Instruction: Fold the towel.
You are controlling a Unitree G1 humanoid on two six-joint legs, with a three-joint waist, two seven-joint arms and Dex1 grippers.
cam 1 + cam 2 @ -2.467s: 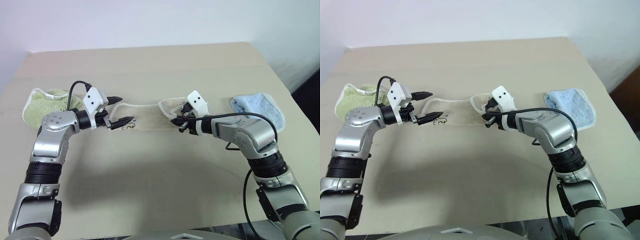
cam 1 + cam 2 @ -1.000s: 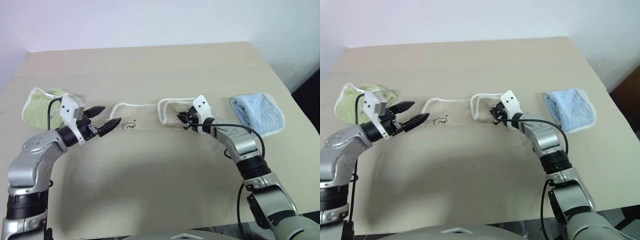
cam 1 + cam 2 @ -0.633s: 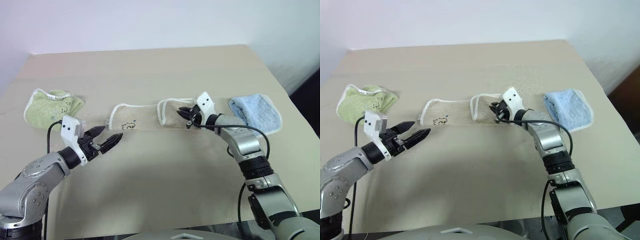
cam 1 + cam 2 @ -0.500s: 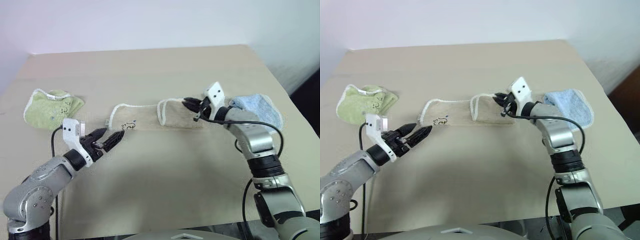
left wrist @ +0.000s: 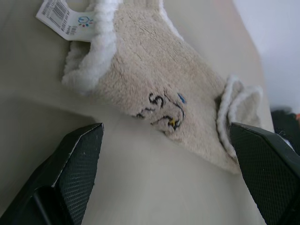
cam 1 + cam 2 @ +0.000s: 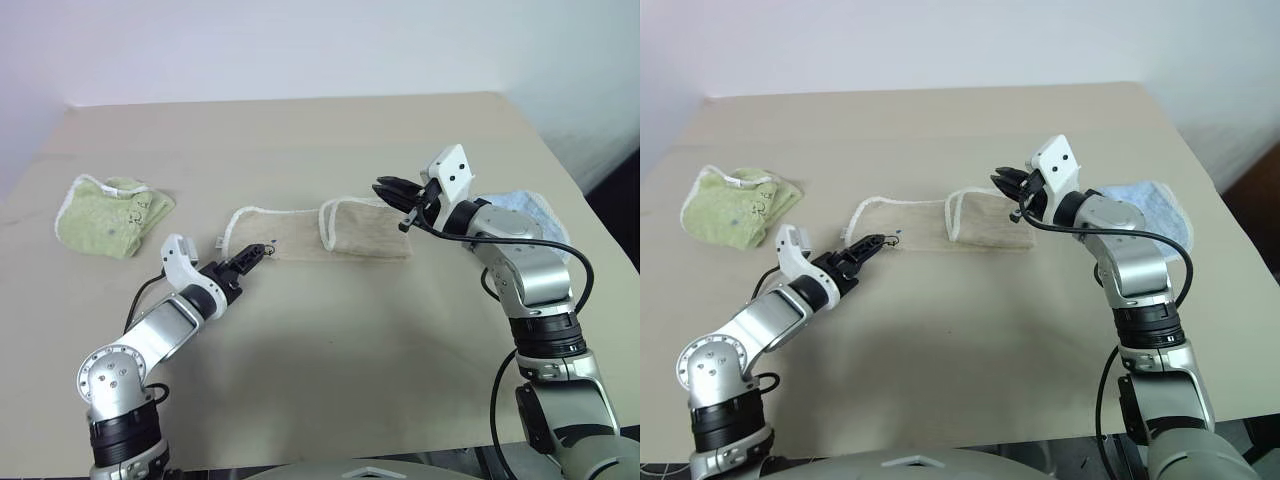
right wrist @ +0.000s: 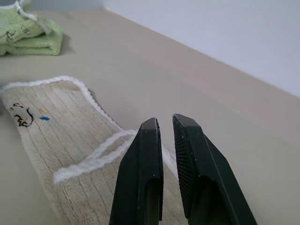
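The beige towel (image 6: 300, 232) lies along the middle of the table, its right end folded over itself (image 6: 368, 228) and its left end flat. A dark embroidered mark (image 5: 161, 110) and a white label (image 5: 63, 18) sit at that left end. My left gripper (image 6: 252, 257) is low at the front edge of the left end, open, its fingers (image 5: 77, 159) wide apart with the mark between them further off and nothing held. My right gripper (image 6: 385, 188) hovers above the folded end, shut and empty, fingers (image 7: 145, 154) almost together.
A crumpled light green towel (image 6: 110, 212) lies at the far left of the table. A light blue towel (image 6: 535, 212) lies at the right, partly behind my right arm. The table's right edge (image 6: 590, 260) runs close to the blue towel.
My right gripper has lifted off the folded end of the towel and drawn back to the right. My left arm has dropped and rolled its wrist, bringing the open gripper to the towel's left end.
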